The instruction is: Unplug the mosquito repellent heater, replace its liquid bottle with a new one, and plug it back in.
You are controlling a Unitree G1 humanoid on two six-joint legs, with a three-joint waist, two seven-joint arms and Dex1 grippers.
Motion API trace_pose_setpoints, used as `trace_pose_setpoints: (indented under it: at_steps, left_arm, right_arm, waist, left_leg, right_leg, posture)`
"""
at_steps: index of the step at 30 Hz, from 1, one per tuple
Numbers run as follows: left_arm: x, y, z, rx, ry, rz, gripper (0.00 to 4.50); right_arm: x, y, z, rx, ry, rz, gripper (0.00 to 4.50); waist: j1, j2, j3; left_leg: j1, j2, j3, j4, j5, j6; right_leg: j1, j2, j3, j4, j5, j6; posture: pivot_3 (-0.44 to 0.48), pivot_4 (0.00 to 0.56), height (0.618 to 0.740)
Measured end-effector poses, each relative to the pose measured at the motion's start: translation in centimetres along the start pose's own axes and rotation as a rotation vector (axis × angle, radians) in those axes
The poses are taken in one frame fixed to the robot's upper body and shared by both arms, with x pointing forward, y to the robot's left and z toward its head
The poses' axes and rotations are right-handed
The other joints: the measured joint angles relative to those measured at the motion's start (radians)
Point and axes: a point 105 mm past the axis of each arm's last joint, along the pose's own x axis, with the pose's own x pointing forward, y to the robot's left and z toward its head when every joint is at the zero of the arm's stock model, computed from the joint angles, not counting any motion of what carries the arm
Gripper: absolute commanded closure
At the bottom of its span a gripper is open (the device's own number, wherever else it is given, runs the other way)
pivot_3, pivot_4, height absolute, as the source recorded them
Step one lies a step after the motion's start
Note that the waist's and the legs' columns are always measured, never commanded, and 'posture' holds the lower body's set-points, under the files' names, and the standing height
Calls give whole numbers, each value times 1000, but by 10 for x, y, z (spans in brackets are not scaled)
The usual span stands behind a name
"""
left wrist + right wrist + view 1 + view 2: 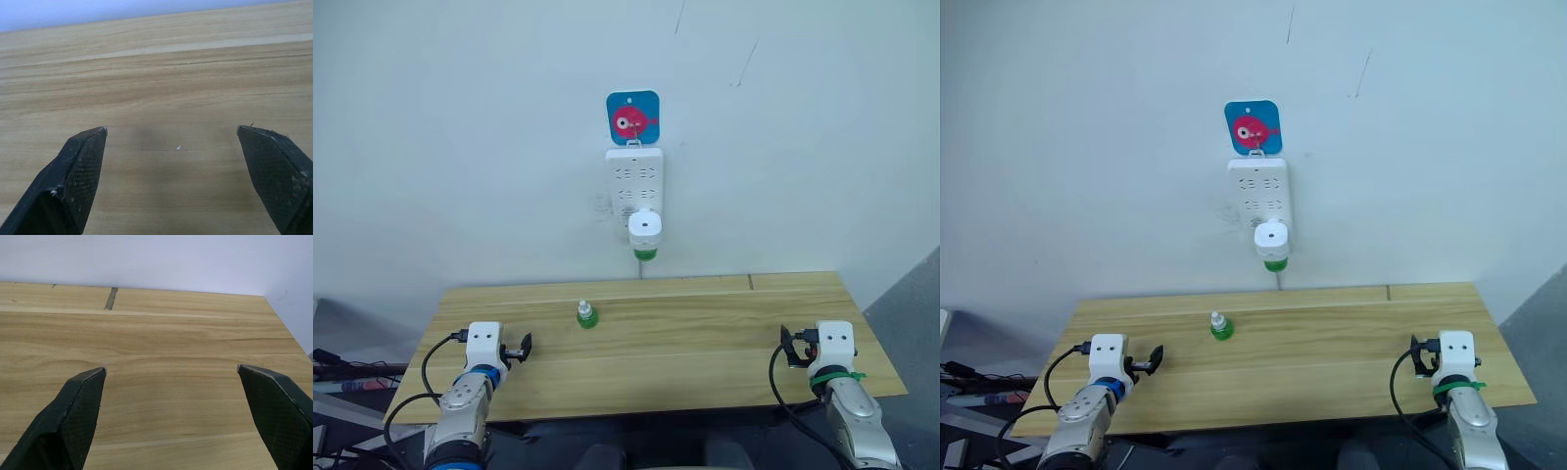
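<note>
the mosquito repellent heater (645, 229) hangs plugged into the white power strip (633, 176) on the wall, above the wooden table (705, 333); a small green bottle (586, 314) stands alone mid-table; left gripper (521, 347) and right gripper (789, 348) both spread wide, empty, over bare wood

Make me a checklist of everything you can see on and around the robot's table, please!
Surface: wooden table, bare apart from one small bottle.
Job's things: mosquito repellent heater plugged into the white power strip on the wall, green bottle under it; spare green liquid bottle upright on the table.
Clutter: black cables and a metal frame off the table's left edge.
Grippers: left gripper open, empty, over the table's left edge; right gripper open, empty, at the right.
Cables: black cables at both wrists.
Surroundings: pale wall, blue sign with pink fish.
</note>
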Motion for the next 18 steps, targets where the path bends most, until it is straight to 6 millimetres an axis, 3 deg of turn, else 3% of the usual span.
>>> trace_pose_setpoints:
  at_steps: [8,13,18]
  left_arm:
    - [0,-3,-17,-34,24,2,0]
    - [0,-3,-7,-23,-14,-20,0]
    - [-3,3,3,-28,-52,-48,0]
  right_arm:
    - [9,7,9,-14,-13,25,16]
    - [7,14,4,-19,4,49,16]
    - [0,15,19,-39,-41,89,16]
  waist:
    - [1,-2,1]
    - [3,-3,3]
    - [1,-3,8]
  left_leg:
    - [0,0,-1,0,0,0]
    - [-1,0,-1,0,0,0]
    - [-2,0,-1,0,0,0]
  right_leg:
    - [0,0,-1,0,0,-1]
    - [-1,0,0,0,0,-1]
    - [-2,0,-1,0,0,0]
  posture:
    - [90,81,740]
    - [90,80,740]
    - [79,96,740]
